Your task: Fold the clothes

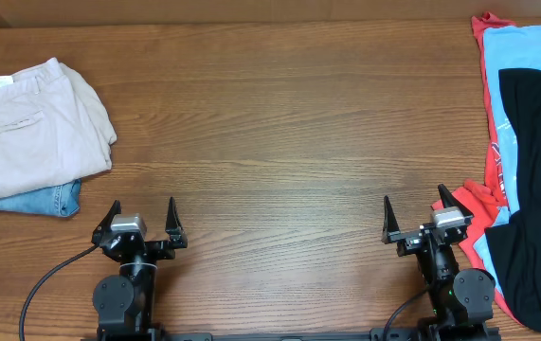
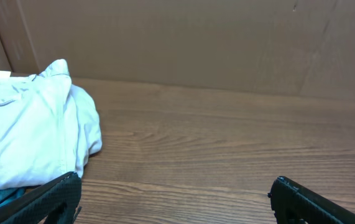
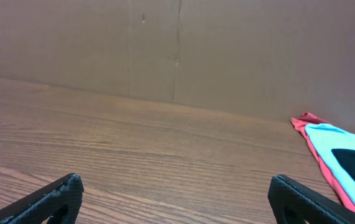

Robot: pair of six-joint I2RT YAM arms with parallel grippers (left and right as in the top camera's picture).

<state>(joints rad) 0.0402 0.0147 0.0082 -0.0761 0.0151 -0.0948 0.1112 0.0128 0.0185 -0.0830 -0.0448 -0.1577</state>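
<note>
A folded beige garment [image 1: 33,123] lies on folded blue jeans [image 1: 47,200] at the table's left edge; it also shows in the left wrist view [image 2: 28,130]. An unfolded pile lies at the right edge: a black garment [image 1: 540,180] over a light blue one [image 1: 521,52] and a red one [image 1: 486,194]. The red and light blue cloth shows in the right wrist view [image 3: 332,155]. My left gripper [image 1: 142,218] is open and empty at the front left. My right gripper [image 1: 414,214] is open and empty at the front right, beside the pile.
The wooden table [image 1: 289,133] spans the view. A brown cardboard wall [image 3: 177,50] stands behind the table's far edge. A black cable [image 1: 47,279] runs from the left gripper.
</note>
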